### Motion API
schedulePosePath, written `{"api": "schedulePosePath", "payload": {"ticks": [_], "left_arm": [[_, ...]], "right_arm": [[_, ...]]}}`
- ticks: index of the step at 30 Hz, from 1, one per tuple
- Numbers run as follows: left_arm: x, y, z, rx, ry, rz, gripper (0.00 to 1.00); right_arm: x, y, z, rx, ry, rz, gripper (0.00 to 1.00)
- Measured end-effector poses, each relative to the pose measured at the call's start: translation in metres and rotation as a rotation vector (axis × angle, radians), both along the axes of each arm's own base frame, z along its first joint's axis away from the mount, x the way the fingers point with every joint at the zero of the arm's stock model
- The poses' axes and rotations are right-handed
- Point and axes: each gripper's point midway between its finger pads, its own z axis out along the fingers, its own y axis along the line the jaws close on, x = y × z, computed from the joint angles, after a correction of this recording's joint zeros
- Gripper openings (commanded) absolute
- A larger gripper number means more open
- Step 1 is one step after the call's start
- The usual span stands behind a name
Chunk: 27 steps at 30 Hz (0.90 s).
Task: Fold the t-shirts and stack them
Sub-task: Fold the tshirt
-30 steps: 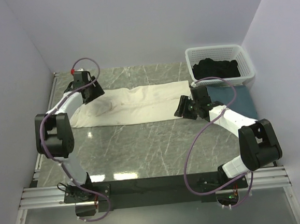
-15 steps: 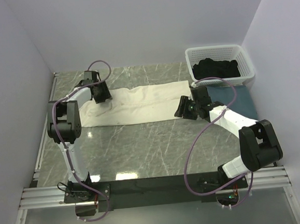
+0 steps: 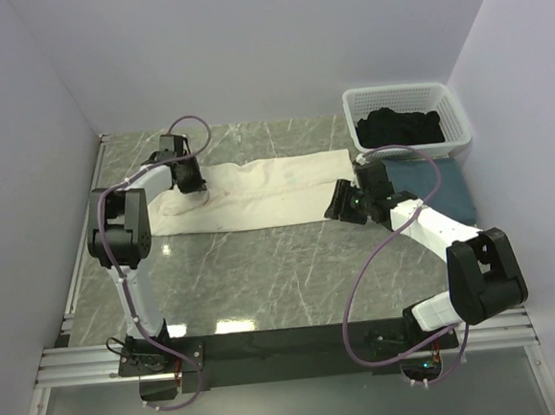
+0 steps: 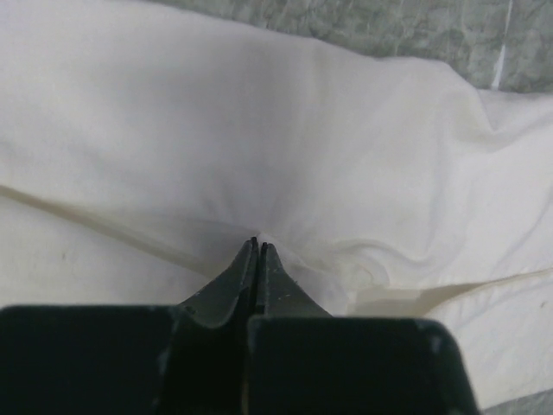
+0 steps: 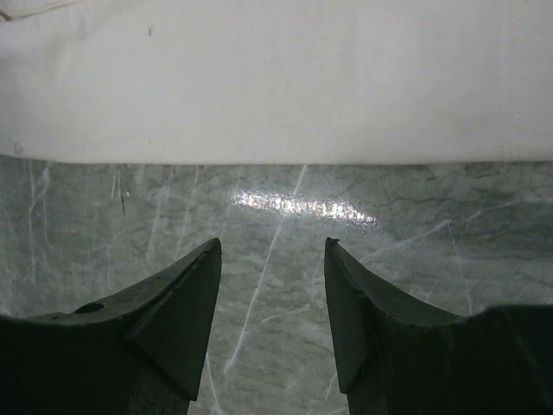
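A long white t-shirt [image 3: 267, 191] lies spread across the back half of the marble table. My left gripper [image 3: 190, 182] sits on its left part. In the left wrist view the jaws [image 4: 258, 245] are shut with the white cloth [image 4: 259, 130] puckered at their tips. My right gripper [image 3: 339, 205] hovers at the shirt's right end, open. In the right wrist view its fingers [image 5: 272, 244] stand apart over bare marble, with the shirt's near edge [image 5: 276, 86] just beyond them and nothing between them.
A white basket [image 3: 398, 91] holding dark clothes [image 3: 401, 127] stands at the back right. A folded dark teal garment [image 3: 441, 187] lies in front of it, beside the right arm. Walls close in the table on three sides.
The left arm swung from the shirt's far left corner inward onto the cloth and its jaws closed on it. The right gripper barely moved and stayed open.
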Motion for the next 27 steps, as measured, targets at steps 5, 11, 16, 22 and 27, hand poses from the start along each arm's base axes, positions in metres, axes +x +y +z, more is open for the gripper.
{"api": "schedulePosePath", "payload": {"ticks": [5,11,16,22,27], "left_arm": [[-0.014,-0.002,0.018,0.011,-0.030,-0.002,0.02],[-0.035,-0.013,0.046,0.048,-0.103,-0.015,0.04],[-0.058,-0.037,0.043,0.071,-0.102,-0.067,0.07],[-0.097,-0.045,0.011,0.097,-0.010,-0.081,0.17],[-0.121,-0.036,-0.005,0.116,0.044,-0.030,0.34]], "right_arm": [[0.000,0.000,0.000,0.002,0.000,0.002,0.58],[-0.001,0.002,0.000,0.008,0.001,0.007,0.58],[0.000,0.004,0.002,0.019,-0.004,0.015,0.58],[0.000,0.008,-0.006,0.029,0.018,0.029,0.57],[-0.002,0.009,-0.012,0.031,0.039,0.037,0.57]]}}
